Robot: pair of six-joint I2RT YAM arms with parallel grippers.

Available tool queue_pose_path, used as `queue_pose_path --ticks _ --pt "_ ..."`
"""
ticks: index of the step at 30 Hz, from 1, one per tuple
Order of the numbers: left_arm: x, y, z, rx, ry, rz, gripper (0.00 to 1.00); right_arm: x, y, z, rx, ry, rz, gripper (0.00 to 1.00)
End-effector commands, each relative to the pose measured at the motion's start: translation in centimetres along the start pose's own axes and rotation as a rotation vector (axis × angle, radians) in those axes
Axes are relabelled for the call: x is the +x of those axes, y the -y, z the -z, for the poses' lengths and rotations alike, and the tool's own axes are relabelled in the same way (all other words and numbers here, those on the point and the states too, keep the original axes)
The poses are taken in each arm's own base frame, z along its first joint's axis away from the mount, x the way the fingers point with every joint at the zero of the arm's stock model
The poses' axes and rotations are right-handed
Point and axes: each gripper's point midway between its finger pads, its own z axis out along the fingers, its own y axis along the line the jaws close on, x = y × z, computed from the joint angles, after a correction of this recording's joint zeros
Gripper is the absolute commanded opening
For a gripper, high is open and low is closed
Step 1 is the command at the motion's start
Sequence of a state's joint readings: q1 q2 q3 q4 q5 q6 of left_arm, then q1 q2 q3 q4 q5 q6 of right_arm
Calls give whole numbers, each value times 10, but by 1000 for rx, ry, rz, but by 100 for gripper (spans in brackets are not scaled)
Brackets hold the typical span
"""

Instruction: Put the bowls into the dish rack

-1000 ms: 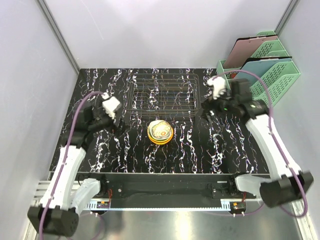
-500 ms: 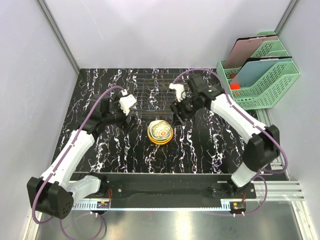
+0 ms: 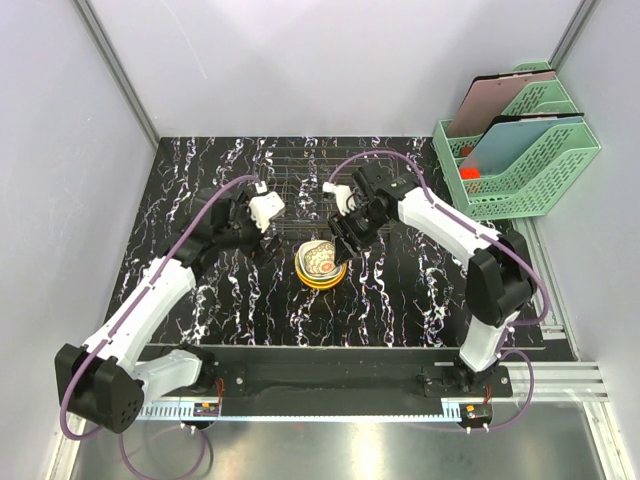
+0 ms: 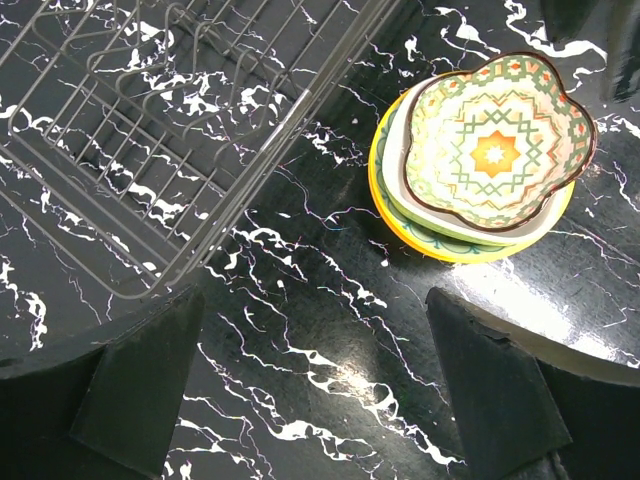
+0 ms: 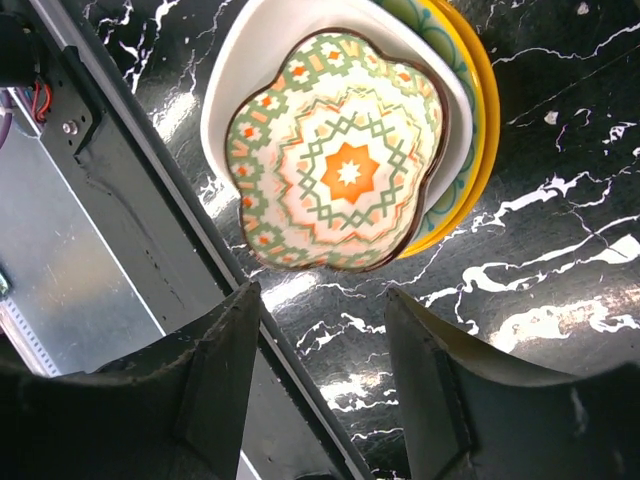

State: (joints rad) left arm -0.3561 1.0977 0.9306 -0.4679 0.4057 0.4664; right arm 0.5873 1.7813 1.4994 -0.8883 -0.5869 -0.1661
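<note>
A: Start with the big things. What is it all standing on?
B: A black table [image 3: 420, 300] veined in white. At its far right corner stand green mesh file trays [image 3: 525, 150], well apart from the arms' work.
A: And the dish rack?
B: The wire dish rack [image 3: 300, 185] lies flat at the far middle of the table. In the left wrist view it fills the upper left corner.
A: Where are the bowls?
B: The bowls [image 3: 321, 264] sit nested in one stack on the table, just in front of the rack's near edge. They are outside it and clear of the wire. The top bowl [image 5: 340, 150] is scalloped and dark-rimmed, with a green and orange star inside. Under it show white, green-patterned, yellow and orange rims.
A: The grippers?
B: The right gripper [image 3: 343, 235] hangs over the stack's far right side. In its own view its fingers [image 5: 215, 370] stand apart with nothing held between them, the top bowl's edge just beyond the tips. The left gripper [image 3: 262, 212] hovers by the rack's near left corner, fingers [image 4: 140, 385] spread wide — gripping nothing
</note>
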Motion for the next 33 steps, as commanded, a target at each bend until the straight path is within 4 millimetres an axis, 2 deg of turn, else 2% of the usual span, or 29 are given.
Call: queue_pose_path --ticks 1,8,15,19,20,22,28,33 --pt "-16 -10 0 -43 45 -41 99 -13 5 -6 15 6 -7 59" --pt "-17 -7 2 -43 53 -63 99 -19 26 -23 62 -23 -32 51" --pt "-11 -4 -2 -29 41 -67 99 -24 32 -26 83 -23 -35 41" --pt "-8 -3 -4 -26 40 -63 99 -25 37 -25 109 -24 -34 16" --pt "-8 -3 -5 -28 42 -66 99 -26 38 -25 116 -23 -36 5" --pt "-6 -3 -7 -26 36 -61 99 -26 39 -23 128 -24 -30 0" --pt "-8 -2 -13 -10 46 -26 99 -34 37 -2 187 18 14 0" --pt "-32 2 -21 58 85 63 99 -49 33 23 246 73 64 0"
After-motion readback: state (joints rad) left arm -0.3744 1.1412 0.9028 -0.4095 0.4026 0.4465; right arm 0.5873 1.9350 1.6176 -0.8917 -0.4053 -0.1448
